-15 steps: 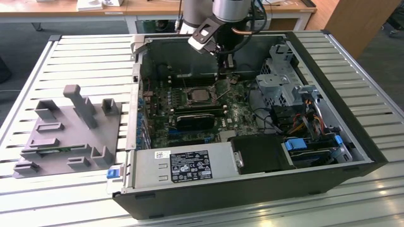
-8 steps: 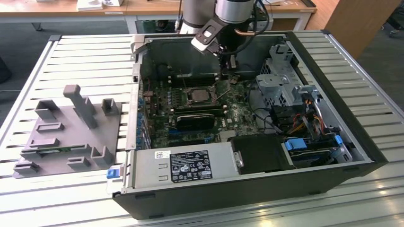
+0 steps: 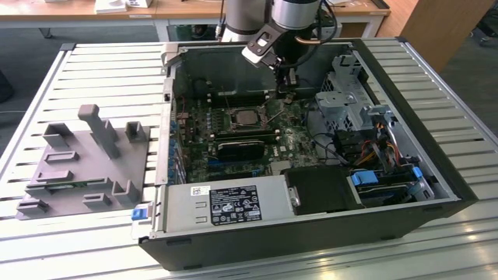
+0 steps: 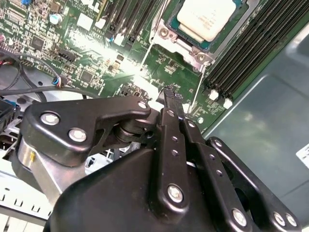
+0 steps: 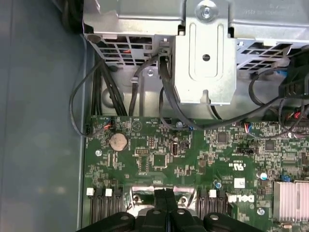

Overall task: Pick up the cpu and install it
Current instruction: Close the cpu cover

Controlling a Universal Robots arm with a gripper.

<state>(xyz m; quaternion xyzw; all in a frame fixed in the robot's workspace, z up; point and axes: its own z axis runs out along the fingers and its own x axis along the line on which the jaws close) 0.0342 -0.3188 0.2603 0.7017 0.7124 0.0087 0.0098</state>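
Note:
The cpu (image 4: 207, 17), a flat square chip with a pale silver top, lies in its socket on the green motherboard (image 4: 174, 65); in the exterior view the cpu (image 3: 247, 116) sits mid-board inside the open computer case (image 3: 404, 192). My gripper (image 3: 286, 87) hangs over the board just to the exterior view's right of the socket and a little above it. Its black fingertips (image 4: 170, 93) are pressed together with nothing between them. In the first wrist view the gripper (image 5: 165, 193) points at the socket's metal frame edge.
A grey plastic holder fixture (image 3: 86, 163) stands on the slatted table at the exterior view's left. Inside the case are a black block (image 3: 239, 149), the power supply (image 3: 225, 204), a metal drive cage (image 5: 205, 53) and loose cables (image 3: 365, 151). Case walls ring the board.

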